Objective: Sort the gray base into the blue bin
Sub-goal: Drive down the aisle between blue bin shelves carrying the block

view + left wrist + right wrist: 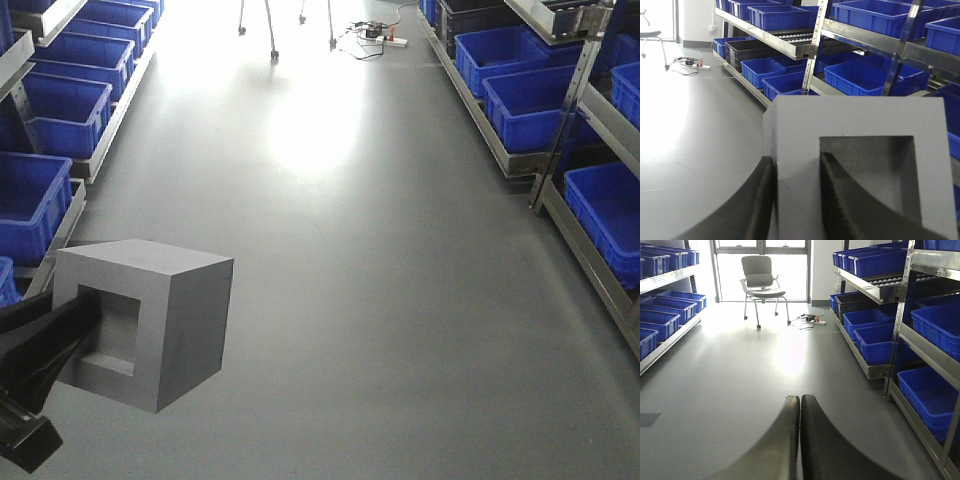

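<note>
Holding the gray base [150, 320] aloft, near left, over the aisle floor [400, 300]: my left end effector [796, 167] pinches one recess wall, finger inside and finger outside, so it can't slip. Right end effector [800, 402] closed on nothing. Nearest blue bin [30, 200] sits on the left rack [72, 215]

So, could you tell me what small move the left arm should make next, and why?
Probably none, just hold the base still while I drive forward along the aisle: the left gripper clamps its wall, one finger in the recess, and it hangs over bare floor, not a bin.
</note>
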